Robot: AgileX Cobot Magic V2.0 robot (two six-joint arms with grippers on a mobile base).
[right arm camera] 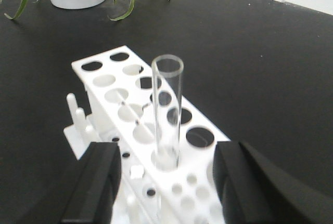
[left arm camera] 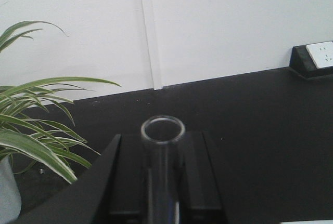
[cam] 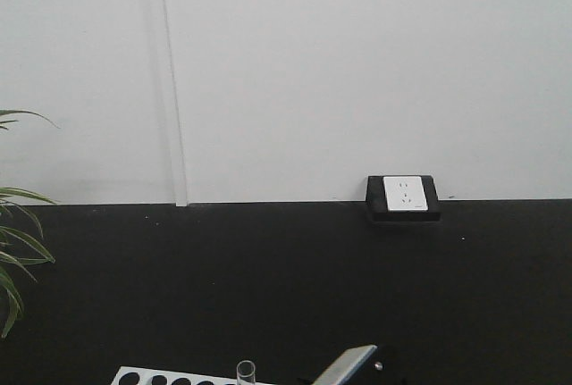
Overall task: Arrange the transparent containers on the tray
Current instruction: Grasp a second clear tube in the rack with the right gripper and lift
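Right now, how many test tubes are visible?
2. One tube in the left gripper; one tube standing in the white rack, ahead of the open right gripper. Others may be hidden.

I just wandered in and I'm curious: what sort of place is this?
Probably a lab-style workbench: a glass test tube stands in a white holed tube rack on a black tabletop. The potted plant and power socket by the wall suggest an ordinary indoor room.
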